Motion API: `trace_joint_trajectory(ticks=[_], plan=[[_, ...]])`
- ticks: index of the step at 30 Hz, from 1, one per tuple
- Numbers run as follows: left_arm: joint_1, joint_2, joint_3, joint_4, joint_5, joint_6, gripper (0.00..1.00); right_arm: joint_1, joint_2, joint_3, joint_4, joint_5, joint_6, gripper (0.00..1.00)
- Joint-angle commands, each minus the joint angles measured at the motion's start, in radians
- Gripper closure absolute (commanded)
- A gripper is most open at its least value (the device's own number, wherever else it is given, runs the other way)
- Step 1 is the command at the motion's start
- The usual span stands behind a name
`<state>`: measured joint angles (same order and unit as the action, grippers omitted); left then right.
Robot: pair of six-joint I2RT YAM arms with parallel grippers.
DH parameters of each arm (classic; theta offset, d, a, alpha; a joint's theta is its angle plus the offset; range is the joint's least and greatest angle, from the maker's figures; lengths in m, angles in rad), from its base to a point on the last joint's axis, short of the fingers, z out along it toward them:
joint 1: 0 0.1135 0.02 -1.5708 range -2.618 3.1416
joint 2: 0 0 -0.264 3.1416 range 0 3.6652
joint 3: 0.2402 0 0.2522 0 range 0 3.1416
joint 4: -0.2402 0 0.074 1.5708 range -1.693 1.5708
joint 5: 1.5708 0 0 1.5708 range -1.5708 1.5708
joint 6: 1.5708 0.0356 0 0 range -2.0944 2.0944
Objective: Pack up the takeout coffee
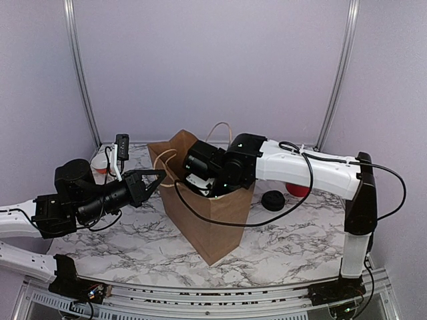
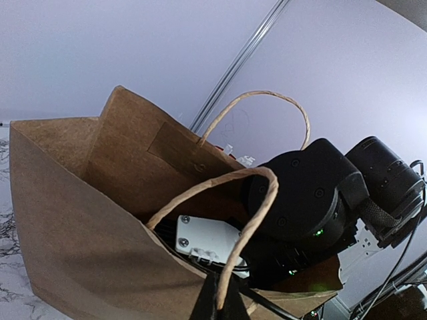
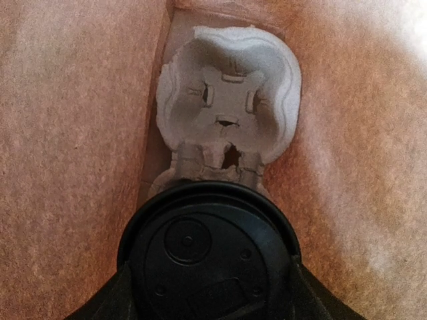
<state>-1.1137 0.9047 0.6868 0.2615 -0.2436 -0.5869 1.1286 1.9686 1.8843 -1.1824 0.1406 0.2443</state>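
Black lid (image 3: pixel 210 260), marble table (image 1: pixel 287 247), lilac walls (image 1: pixel 213 60)

No readable text, labels or numbers anywhere.

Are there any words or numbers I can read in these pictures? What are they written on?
None: no word or number can be read anywhere.
On the takeout coffee, held by the right gripper: raised shapes on its black lid, no legible letters.
On the grey pulp tray: blank.
On the brown paper bag: blank where it shows.
On the bag handle, pinched by the left gripper: plain twine.
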Motion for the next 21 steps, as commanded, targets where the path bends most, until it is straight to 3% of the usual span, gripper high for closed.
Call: trace_joint_trajectory(ticks=[1, 21], plan=[[-0.004, -0.006, 0.014, -0.007, 0.000, 0.013, 1.00, 0.002, -0.012, -0.022, 0.021, -0.012, 0.018, 0.36], [-0.004, -0.003, 0.024, -0.016, 0.012, 0.013, 1.00, 0.002, -0.016, -0.151, 0.100, -0.050, 0.027, 0.36]])
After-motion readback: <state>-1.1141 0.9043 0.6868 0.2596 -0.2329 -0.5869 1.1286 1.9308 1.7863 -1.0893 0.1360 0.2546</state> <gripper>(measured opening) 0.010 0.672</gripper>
